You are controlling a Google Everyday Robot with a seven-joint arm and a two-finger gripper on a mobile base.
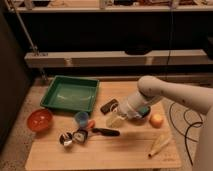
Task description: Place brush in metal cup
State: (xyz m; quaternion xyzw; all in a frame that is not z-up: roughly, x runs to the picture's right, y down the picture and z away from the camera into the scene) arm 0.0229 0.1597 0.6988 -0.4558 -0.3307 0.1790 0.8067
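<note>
Claw (115,120) at 1 o'clock of brush (99,131), open or closed: can't tell. Brush probably light, stiff, slim; grab mid-handle.

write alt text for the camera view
A white robot arm extends from the right over a wooden table, its claw up and to the right of the brush, which lies flat near the metal cup. Around them sit a green tray, orange bowl, light blue cup and black bar.

place: lab-like workroom | cues: metal shelving (100,59), floor cables (182,119), wooden table (100,156) | gripper (116,119): above table centre
</note>
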